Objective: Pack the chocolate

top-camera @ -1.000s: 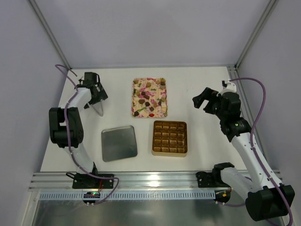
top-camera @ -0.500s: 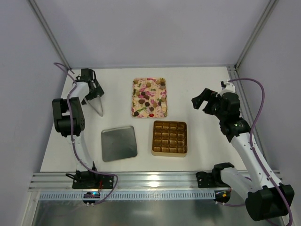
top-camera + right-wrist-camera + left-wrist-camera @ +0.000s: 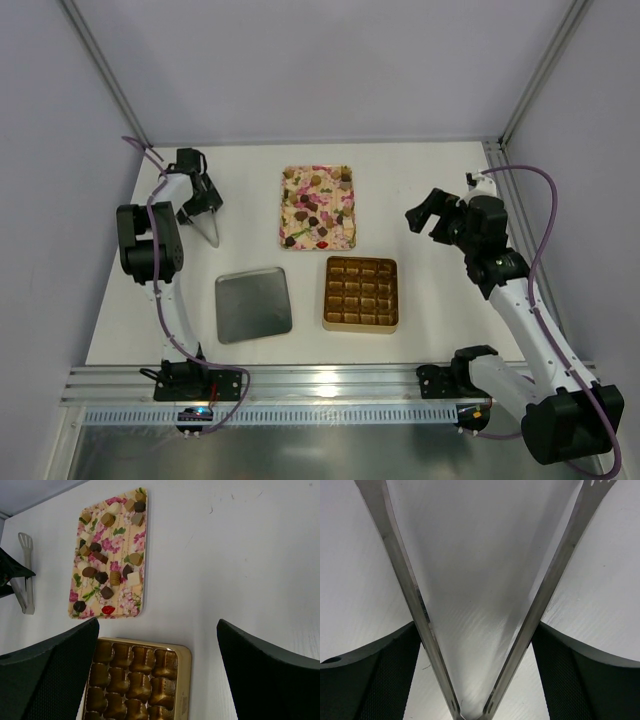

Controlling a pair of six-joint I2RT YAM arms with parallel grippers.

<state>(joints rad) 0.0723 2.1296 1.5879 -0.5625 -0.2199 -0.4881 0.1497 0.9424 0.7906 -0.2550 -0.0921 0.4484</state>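
Several small chocolates (image 3: 318,181), dark brown, tan and pale, lie on the pink floral tray (image 3: 283,205) at the table's far middle; they also show in the right wrist view (image 3: 89,572). The gold gridded box (image 3: 361,326) sits just in front of the tray, its cells empty in the right wrist view (image 3: 184,680). My left gripper (image 3: 203,205) is closing on metal tongs (image 3: 211,232) at the far left, the tongs' arms (image 3: 400,580) spread between my fingers. My right gripper (image 3: 428,212) is open and empty, held above the table to the right of the tray.
A flat silver lid (image 3: 253,303) lies left of the gold box. The tongs also show in the right wrist view (image 3: 26,575), left of the tray (image 3: 131,605). Frame posts and side walls bound the table.
My left arm has shifted slightly to the right while its gripper and the tongs stayed at the far left. My right gripper has edged slightly left.
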